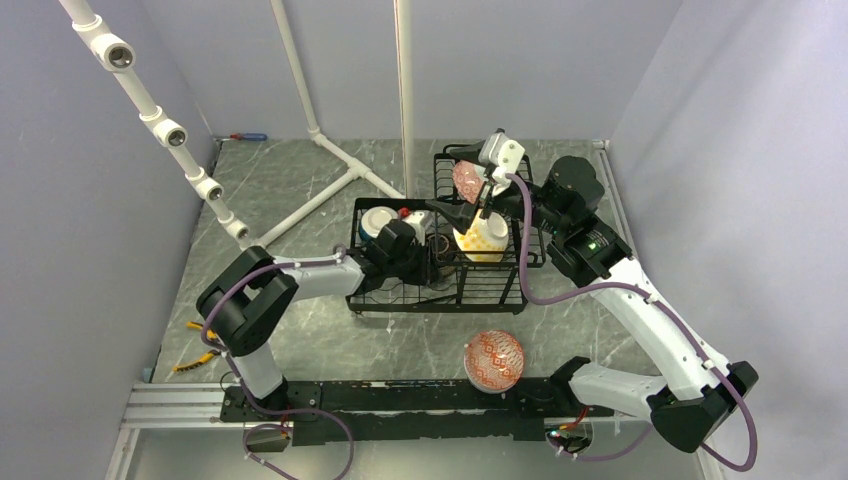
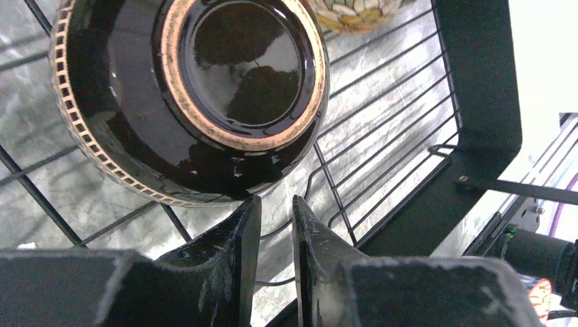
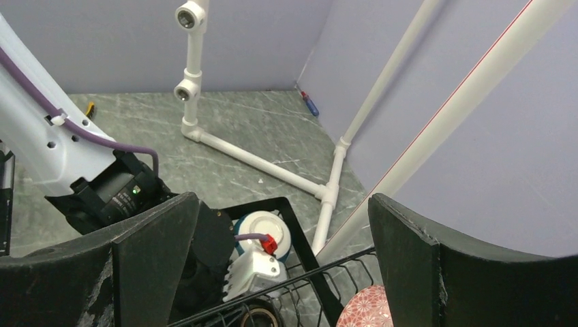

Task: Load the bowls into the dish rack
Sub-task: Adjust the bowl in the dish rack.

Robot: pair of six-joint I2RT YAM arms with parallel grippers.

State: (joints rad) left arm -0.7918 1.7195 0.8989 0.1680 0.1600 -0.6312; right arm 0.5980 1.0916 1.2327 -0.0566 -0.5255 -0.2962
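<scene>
Both arms at the dish rack – bowls inside it, one outside
Left gripper is down in the rack's lower tray, fingers nearly pressed together with just a slim gap and nothing in it, right next to a dark bowl sitting on the rack wires with its tan foot ring facing the wrist cam. Right gripper is spread wide and empty over the rack's raised basket, just beside the pink-patterned bowl in there – can't tell if they touch. Yellow-dotted bowl is in the raised basket too, teal-and-white bowl at the rack's far-left corner, and a red-patterned bowl sits on the table just in front of the rack
</scene>
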